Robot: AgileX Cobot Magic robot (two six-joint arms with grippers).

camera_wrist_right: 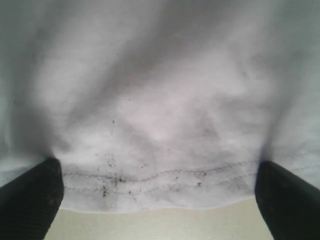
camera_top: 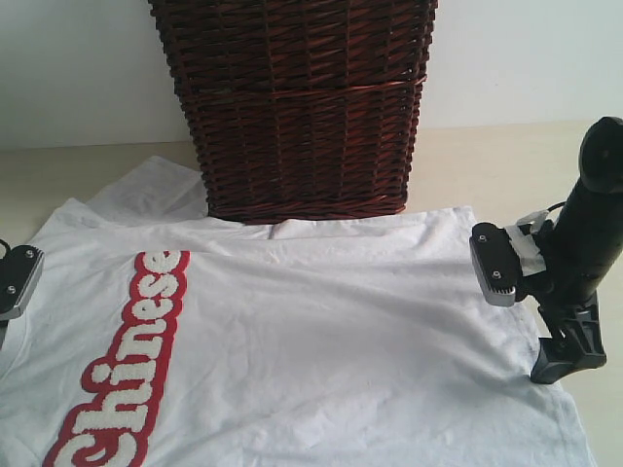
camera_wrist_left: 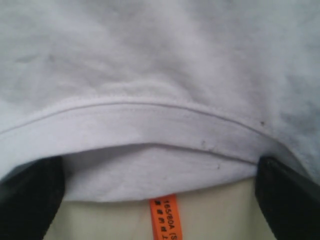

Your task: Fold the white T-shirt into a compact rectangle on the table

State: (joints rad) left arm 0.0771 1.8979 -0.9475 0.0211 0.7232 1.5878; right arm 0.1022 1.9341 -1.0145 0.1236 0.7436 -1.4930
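Left tool and right tool standing open, straddling collar and hem of white cotton T-shirt; looking pre-grasp, both needing to pinch fabric next.

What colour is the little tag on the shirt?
The tag is orange; left wrist view shows it best.

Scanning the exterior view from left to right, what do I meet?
Left gripper → fuzzy white, red-outlined "Chinese" lettering on the white cotton T-shirt → dark brown woven wicker basket → right gripper.
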